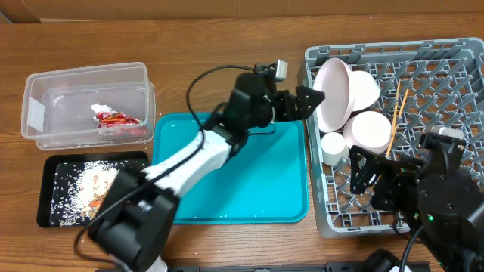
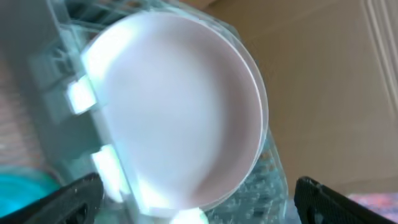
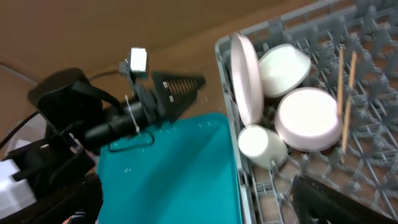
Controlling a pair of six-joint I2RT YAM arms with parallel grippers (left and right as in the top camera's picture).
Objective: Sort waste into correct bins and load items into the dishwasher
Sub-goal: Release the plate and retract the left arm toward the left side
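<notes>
The grey dish rack (image 1: 393,47) at the right holds a white plate (image 1: 333,91) standing on edge, two white bowls (image 1: 364,89) (image 1: 370,130), a small cup (image 1: 333,146) and chopsticks (image 1: 395,117). My left gripper (image 1: 306,102) is open just left of the plate, which fills the left wrist view (image 2: 180,112) ahead of the spread fingers (image 2: 196,196). My right gripper (image 1: 368,177) is open and empty over the rack's front part. The right wrist view shows the plate (image 3: 245,78), a bowl (image 3: 308,118) and the cup (image 3: 261,143).
The teal tray (image 1: 242,174) lies between the arms. A clear tub (image 1: 87,75) at the far left holds a red wrapper (image 1: 117,119) and something white. A black tray (image 1: 45,189) in front of it holds beige and white food scraps (image 1: 83,193).
</notes>
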